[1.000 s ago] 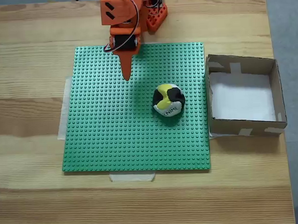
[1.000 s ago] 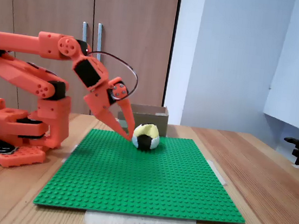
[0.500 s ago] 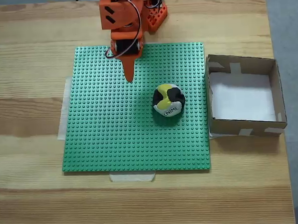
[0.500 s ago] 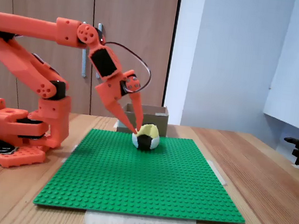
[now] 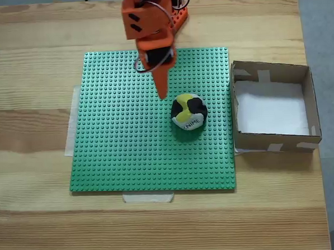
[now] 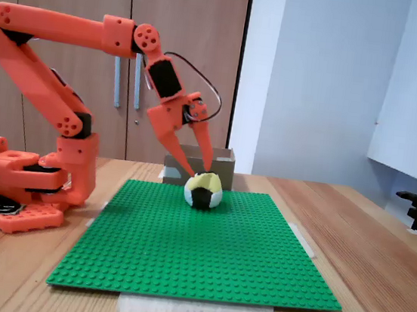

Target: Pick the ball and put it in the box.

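Closing in on the ball

Our pincer (image 5: 162, 94) has swung from the mat's (image 5: 118, 150) left to the ball (image 5: 189, 112), slightly spread and empty; the box (image 5: 274, 142) waits.

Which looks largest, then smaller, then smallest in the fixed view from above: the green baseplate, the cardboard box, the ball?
1. The green baseplate covers by far the most area.
2. The box is clearly smaller.
3. The ball is smallest, and would fit in the box with room to spare.
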